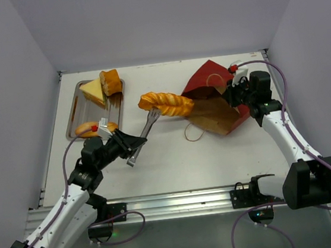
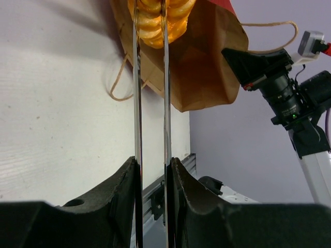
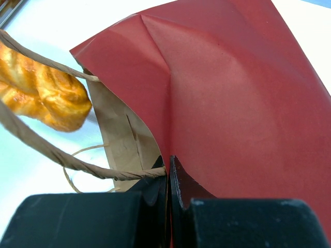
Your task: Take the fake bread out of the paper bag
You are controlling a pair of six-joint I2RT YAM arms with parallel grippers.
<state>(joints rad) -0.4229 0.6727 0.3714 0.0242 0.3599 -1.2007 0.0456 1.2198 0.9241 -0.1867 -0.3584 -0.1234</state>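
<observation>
Your left gripper (image 2: 153, 168) clamped tongs (image 2: 137, 93) squeezing the bread (image 1: 166, 103) at the paper bag (image 3: 232, 103) mouth; your right gripper (image 3: 168, 175) pinched tight on its rim.

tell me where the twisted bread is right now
Top view, centre: the twisted bread hangs in the tongs, just left of the paper bag mouth.

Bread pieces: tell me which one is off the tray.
The long twisted golden loaf, clamped in the tongs beside the mouth of the paper bag. The others lie in the steel tray.
</observation>
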